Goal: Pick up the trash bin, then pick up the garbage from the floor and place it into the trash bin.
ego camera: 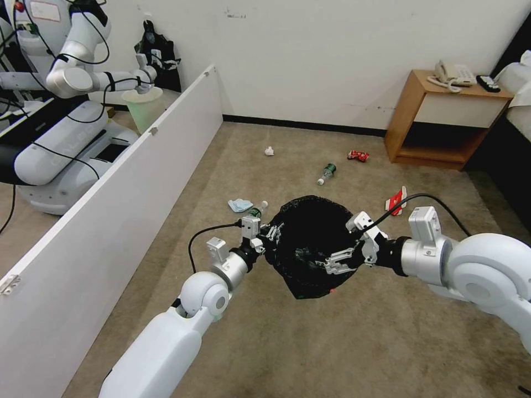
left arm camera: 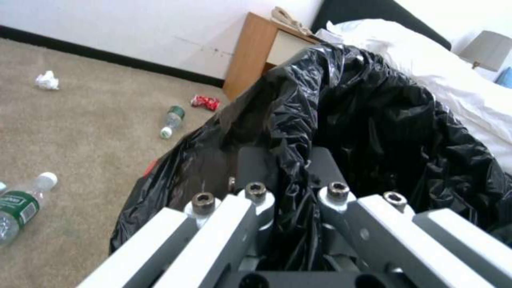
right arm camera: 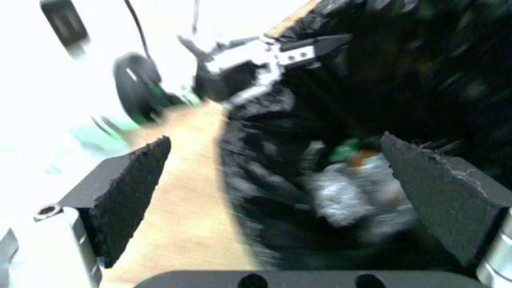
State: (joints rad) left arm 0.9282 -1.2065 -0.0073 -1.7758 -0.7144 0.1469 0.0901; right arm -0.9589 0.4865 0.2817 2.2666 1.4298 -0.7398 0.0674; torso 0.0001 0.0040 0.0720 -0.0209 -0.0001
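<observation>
trash bin in left gripper

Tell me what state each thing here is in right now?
trash bin: off the floor, gripped at its rim.
left gripper: shut on the bin's bag-covered rim.
right gripper: open, over the bin's mouth.
bottle: lying on the carpet.
red can: crushed, on the carpet.
</observation>
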